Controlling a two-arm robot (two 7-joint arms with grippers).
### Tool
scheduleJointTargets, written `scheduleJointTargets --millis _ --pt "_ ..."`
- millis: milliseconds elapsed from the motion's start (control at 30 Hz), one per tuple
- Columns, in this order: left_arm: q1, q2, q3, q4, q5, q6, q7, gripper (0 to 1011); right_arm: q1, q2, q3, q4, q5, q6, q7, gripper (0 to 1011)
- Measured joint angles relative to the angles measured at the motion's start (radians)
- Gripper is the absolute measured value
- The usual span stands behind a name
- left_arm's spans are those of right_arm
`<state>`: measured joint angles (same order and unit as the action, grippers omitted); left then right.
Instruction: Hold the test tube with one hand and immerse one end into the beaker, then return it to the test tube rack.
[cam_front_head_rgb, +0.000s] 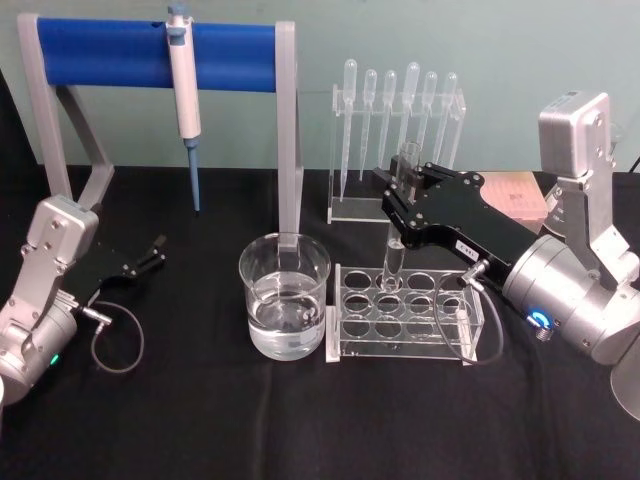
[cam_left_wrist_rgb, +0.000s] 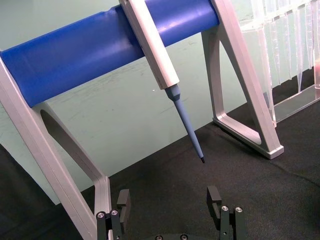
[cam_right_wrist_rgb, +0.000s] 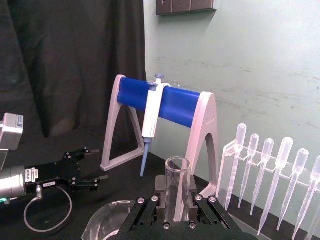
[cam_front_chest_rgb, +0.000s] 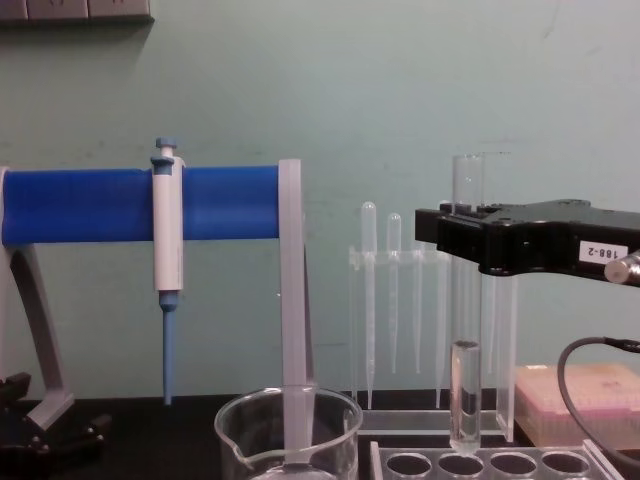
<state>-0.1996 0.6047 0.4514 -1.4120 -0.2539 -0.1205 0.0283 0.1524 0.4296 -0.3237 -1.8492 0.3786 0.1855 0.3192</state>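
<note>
Right claw (cam_front_head_rgb: 405, 182) clamped on tube (cam_front_head_rgb: 393, 262), upright, tip just over rack (cam_front_head_rgb: 470, 322). Risk: sideways move toward beaker (cam_front_head_rgb: 262, 300) too low, glass clips rim, slips. Left claw (cam_front_head_rgb: 152, 250) idle, open.

Black blocky right pincer (cam_front_head_rgb: 401, 189): bore a white label (cam_front_head_rgb: 466, 245).
Black left pincer (cam_front_head_rgb: 156, 249): trailed a looped cable (cam_front_head_rgb: 120, 346).
Silver right wrist (cam_front_head_rgb: 565, 285): showed a blue ring (cam_front_head_rgb: 540, 320).

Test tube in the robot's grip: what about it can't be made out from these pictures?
- Its middle: chest view, covered by the fingers of the right gripper, shut on the test tube.
- Its bottom end: right wrist view, hidden under the gripper.
- Whether its tip is inside a test tube rack hole: head view, glass overlaps glass.
</note>
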Motion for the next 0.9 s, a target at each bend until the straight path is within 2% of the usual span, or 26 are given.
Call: scheduleJointTargets --millis 900 --pt "0.000 0.000 0.000 0.000 0.000 0.000 0.000 1000 0.000 0.000 0.000 0.000 0.000 0.000 0.001 228"
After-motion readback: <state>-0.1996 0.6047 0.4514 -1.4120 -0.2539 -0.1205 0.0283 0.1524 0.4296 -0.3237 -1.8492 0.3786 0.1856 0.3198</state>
